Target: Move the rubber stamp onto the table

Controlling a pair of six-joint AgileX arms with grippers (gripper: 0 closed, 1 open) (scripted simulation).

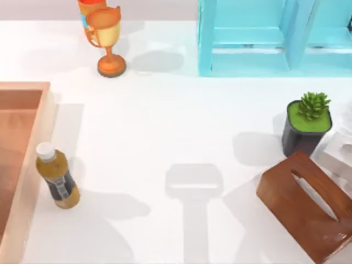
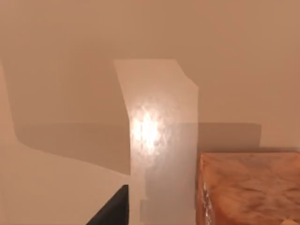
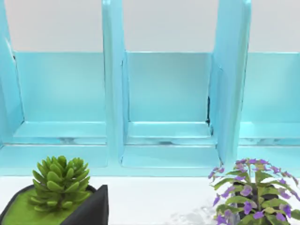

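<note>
A light-blue shelf unit (image 1: pixel 275 38) stands at the far edge, soft shadows falling across the white surface.

A pale desk (image 2: pixel 70 42) stretches under warm light, crossed by broad soft shadows. A bright glare spot (image 2: pixel 147 129) sits on a lighter strip near the middle. An orange-brown wooden block (image 2: pixel 248 187) occupies one corner, and a small black wedge (image 2: pixel 112 211) juts in at the frame's edge nearby.

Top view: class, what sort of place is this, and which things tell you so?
Probably a rendered tabletop test scene, not a lived-in room: a plain white table holds unrelated props, such as a trophy cup, a bottle, a potted plant and a blue shelf.
</note>
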